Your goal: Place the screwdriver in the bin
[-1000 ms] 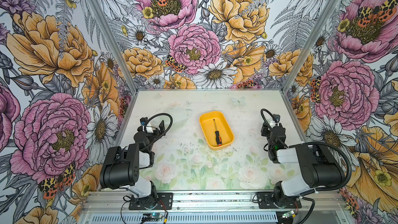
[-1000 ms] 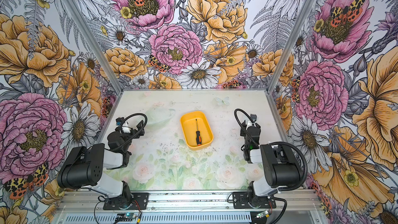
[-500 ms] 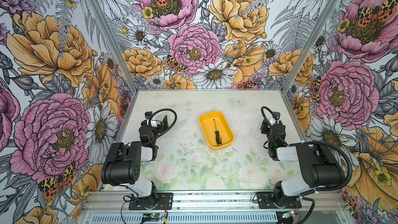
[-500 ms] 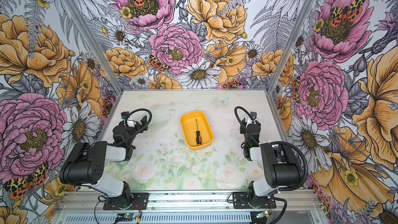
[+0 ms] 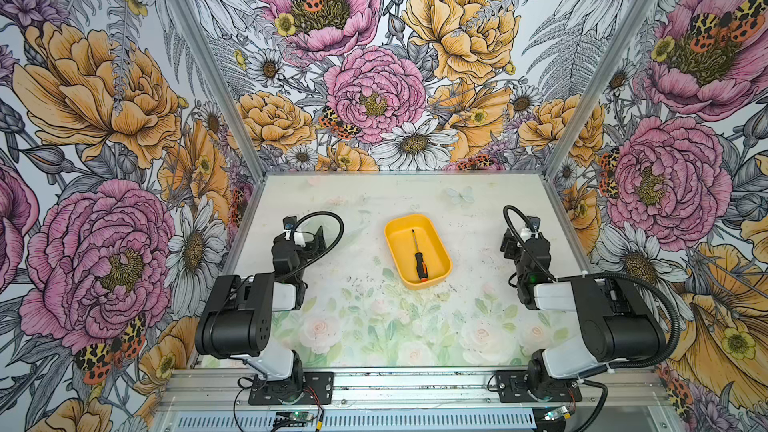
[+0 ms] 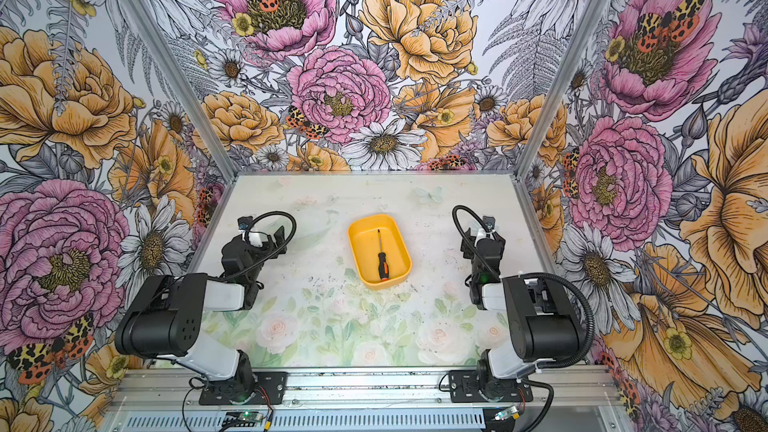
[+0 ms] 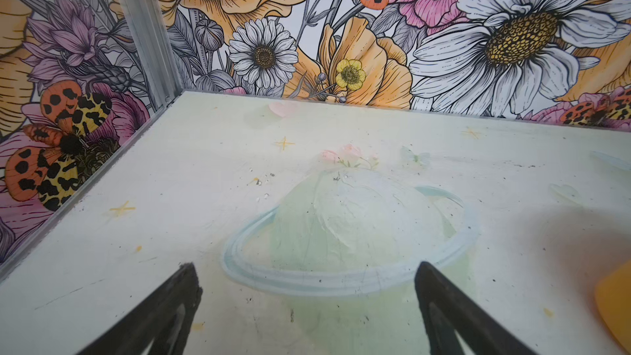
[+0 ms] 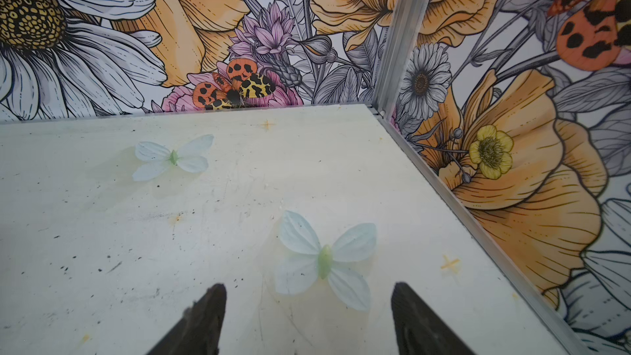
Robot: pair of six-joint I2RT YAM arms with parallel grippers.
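The left arm has reached forward (both jaws spread, empty); the screwdriver lies in the bin between the arms.

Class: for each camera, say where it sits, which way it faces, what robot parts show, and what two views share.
Both top views: high above the front edge, looking down toward the back wall; both arms flank the bin holding the screwdriver.
Left wrist: on the left arm, facing the back-left corner; open left end effector shows.
Right wrist: on the right arm, facing the back-right corner; open right end effector shows.
Shared: left wrist and top views both catch the bin.
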